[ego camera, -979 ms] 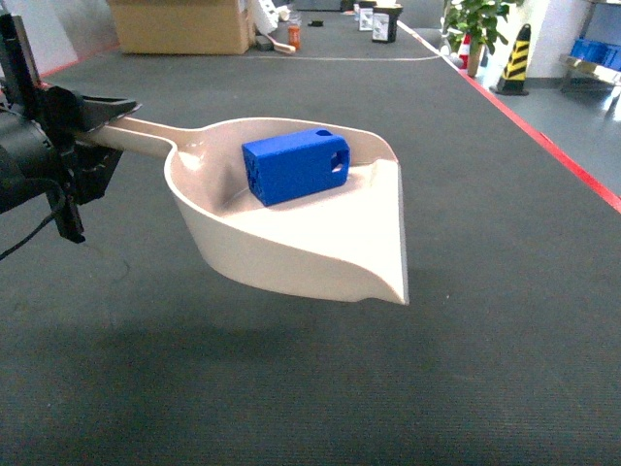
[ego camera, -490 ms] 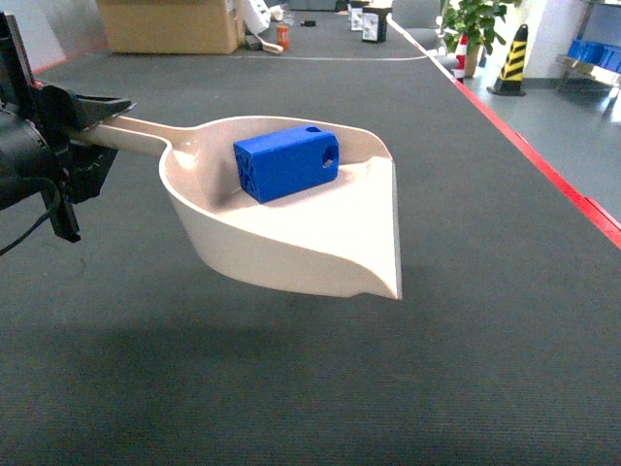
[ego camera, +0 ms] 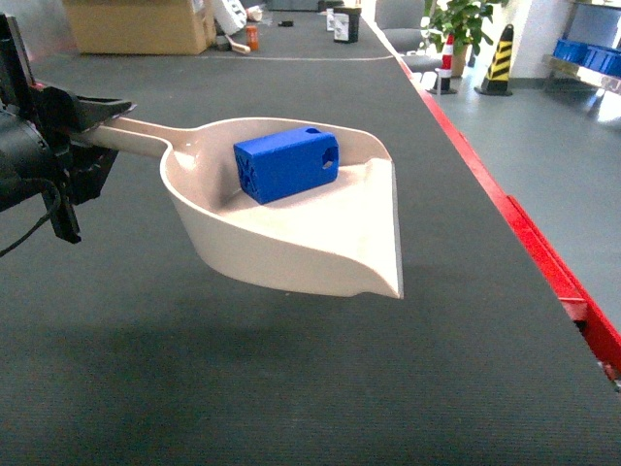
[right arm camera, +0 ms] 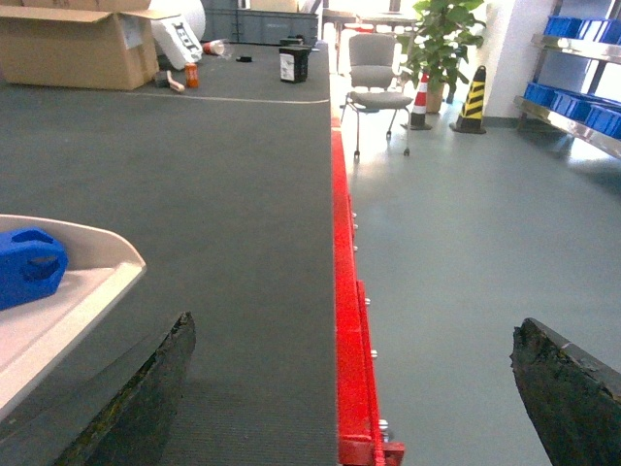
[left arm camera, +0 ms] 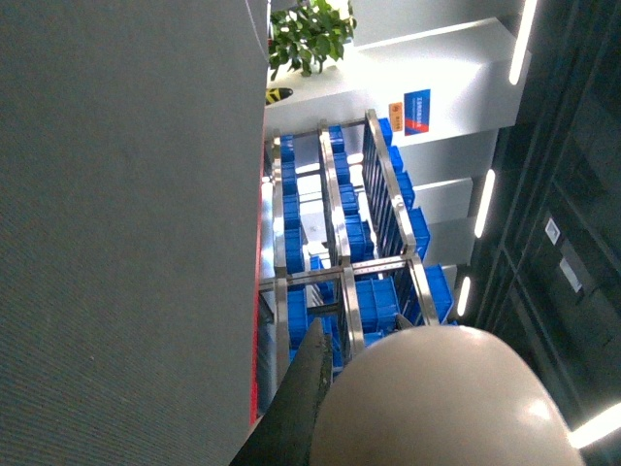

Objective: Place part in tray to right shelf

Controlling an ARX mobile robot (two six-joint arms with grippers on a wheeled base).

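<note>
Left fingers (ego camera: pixel 82 121) clamped on the handle of the beige tray (ego camera: pixel 291 243), long axis pointing toward 4 o'clock. Blue part (ego camera: pixel 286 165) lying inside the tray. Right fingers (right arm camera: pixel 349 388) spread wide, empty. Right shelf seen from the head view.

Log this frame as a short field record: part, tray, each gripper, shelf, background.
part: blue block lying inside the scoop, against its back wall
tray: beige scoop held above the dark carpet, lip toward the right
left gripper: shut on the scoop's handle
right gripper: open, empty, two dark fingers apart
right shelf: steel rack with blue crates in the left wrist view; not reached
background: red floor strip, cardboard box, plant
</note>
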